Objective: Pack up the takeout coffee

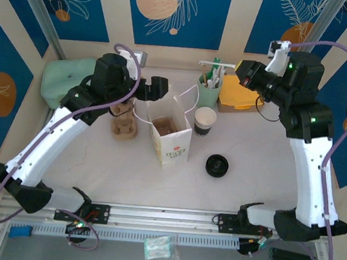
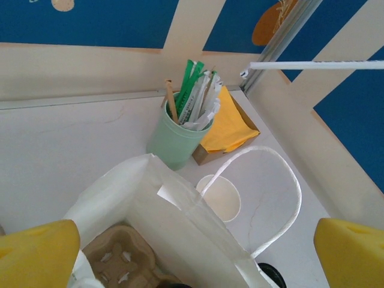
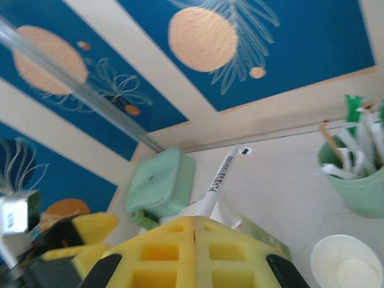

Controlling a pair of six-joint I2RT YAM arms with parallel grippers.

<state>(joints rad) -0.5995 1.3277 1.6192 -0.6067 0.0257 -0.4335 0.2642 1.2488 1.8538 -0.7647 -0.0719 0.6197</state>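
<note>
From above, my left jaws gape over the white bag (image 1: pixel 171 136). A kraft cup (image 1: pixel 125 125) carrier stands on the desk (image 1: pixel 262 169) just left of it.
Left wrist: a cardboard carrier (image 2: pixel 123 264) sits inside the bag.
Right wrist: my right jaws are clamped on a wrapped straw (image 3: pixel 221 177).

The left arm rises from its base at the near left edge of the desk, its white link slanting up and inward to a black elbow, and its wrist reaches rightward with the left hand (image 1: pixel 158 88) tipped downward, its yellow fingers (image 2: pixel 36 252) spread wide apart. The right arm stands up from the near right corner, bends at a black elbow high at the right and turns back leftward. The right hand (image 1: pixel 241 67) is raised above the desk, its fingers pressed together on a thin white stick (image 3: pixel 221 177).
</note>
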